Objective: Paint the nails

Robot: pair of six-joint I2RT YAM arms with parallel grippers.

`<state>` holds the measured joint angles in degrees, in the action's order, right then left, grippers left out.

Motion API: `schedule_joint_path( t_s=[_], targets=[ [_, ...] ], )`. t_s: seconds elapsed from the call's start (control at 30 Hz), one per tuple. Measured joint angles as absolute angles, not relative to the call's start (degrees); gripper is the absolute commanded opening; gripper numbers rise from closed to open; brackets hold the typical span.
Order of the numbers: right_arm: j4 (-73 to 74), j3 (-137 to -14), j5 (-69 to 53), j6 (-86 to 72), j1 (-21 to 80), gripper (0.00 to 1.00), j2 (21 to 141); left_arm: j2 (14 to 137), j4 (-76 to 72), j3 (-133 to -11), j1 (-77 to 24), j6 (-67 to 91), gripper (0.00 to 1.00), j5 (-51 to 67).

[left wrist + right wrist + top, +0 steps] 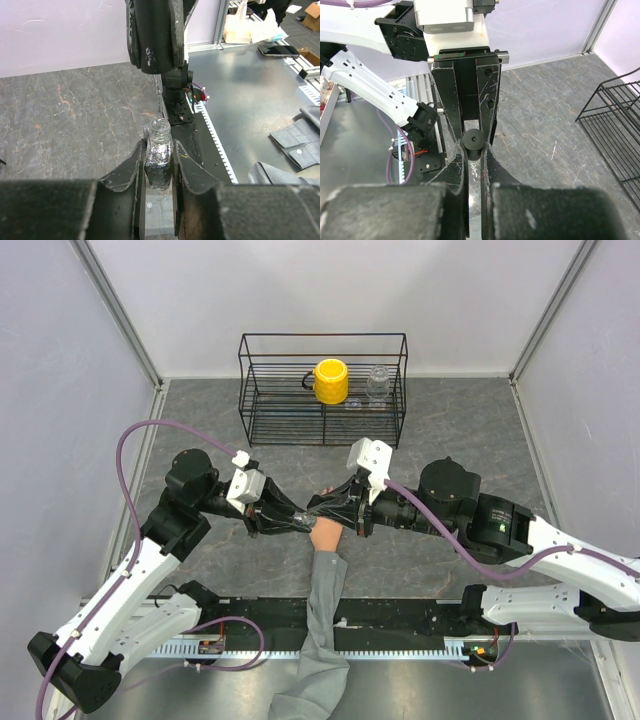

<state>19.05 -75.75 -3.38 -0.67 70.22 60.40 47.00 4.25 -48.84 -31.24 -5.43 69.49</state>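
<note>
The peach mannequin hand (325,537) lies mid-table, its grey sleeve (326,615) running toward the near edge. Its fingertips and nails are partly hidden under the two grippers, which meet high above them. My left gripper (297,521) is shut on a small glitter polish bottle (159,162); the bottle stands upright with its threaded neck bare. My right gripper (320,507) faces it and is shut on the black polish cap (472,142). The cap's brush is not visible. The right gripper's fingers (155,35) show above the bottle in the left wrist view.
A black wire rack (322,430) stands at the back, holding a yellow mug (331,381) and a clear jar (378,383). It also shows in the right wrist view (615,130). Purple cables loop from both wrists. A slotted rail runs along the near edge.
</note>
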Motion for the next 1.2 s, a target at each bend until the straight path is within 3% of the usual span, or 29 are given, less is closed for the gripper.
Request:
schedule_joint_path(
  t_s=[0.87,1.2],
  targets=[
    [16.7,-75.2,-4.0,-2.0,70.2,0.00,60.1,47.0,4.3,-48.8,-31.2,-5.4,0.02,69.1],
    [13.0,-73.6,1.8,-7.0,70.2,0.00,59.9,45.9,4.3,-48.8,-31.3,-5.5,0.02,63.8]
  ],
)
